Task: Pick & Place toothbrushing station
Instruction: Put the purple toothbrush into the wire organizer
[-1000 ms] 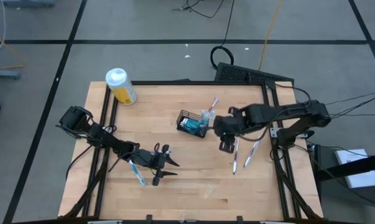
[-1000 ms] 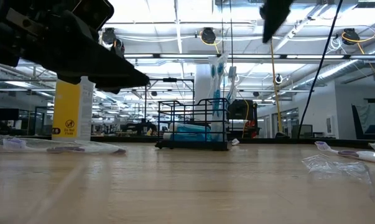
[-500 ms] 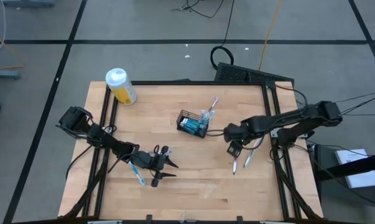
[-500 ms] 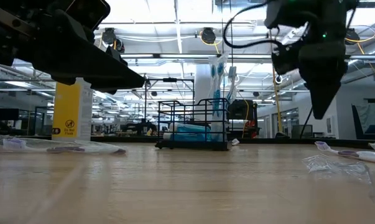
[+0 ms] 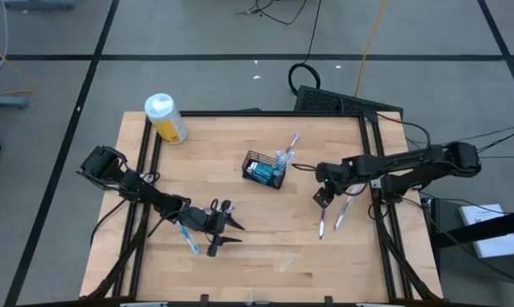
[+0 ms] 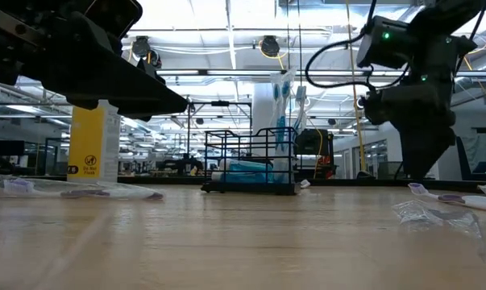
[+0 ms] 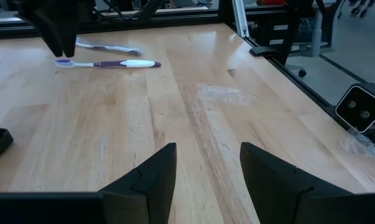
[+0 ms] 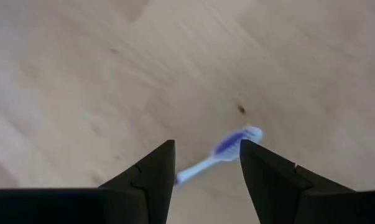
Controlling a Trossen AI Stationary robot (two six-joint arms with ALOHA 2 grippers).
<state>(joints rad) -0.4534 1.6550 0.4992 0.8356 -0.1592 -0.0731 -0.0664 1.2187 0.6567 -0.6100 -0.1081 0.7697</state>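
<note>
The black wire basket [image 5: 263,169] stands on its base at the table's middle, with a teal tube inside and packaged toothbrushes [image 5: 286,152] standing up in it; it also shows in the low view [image 6: 251,161]. Two loose toothbrushes [image 5: 323,220] [image 5: 345,209] lie flat right of it. My right gripper [image 5: 322,199] is open, pointing down just above the left one, whose blue-and-white head [image 8: 236,140] shows between the fingers [image 8: 206,163]. My left gripper [image 5: 227,232] is open and empty near the front left, beside another toothbrush [image 5: 188,237].
A yellow bottle with a white cap [image 5: 165,118] stands at the far left corner. A crumpled clear wrapper [image 7: 227,93] lies on the wood near the front. Black frame rails [image 5: 374,170] run along the table's sides. Bare wood lies between the basket and the front edge.
My right gripper has gone from beside the basket toward the table's right and near side and down, over the loose toothbrushes. My left arm has kept still.
</note>
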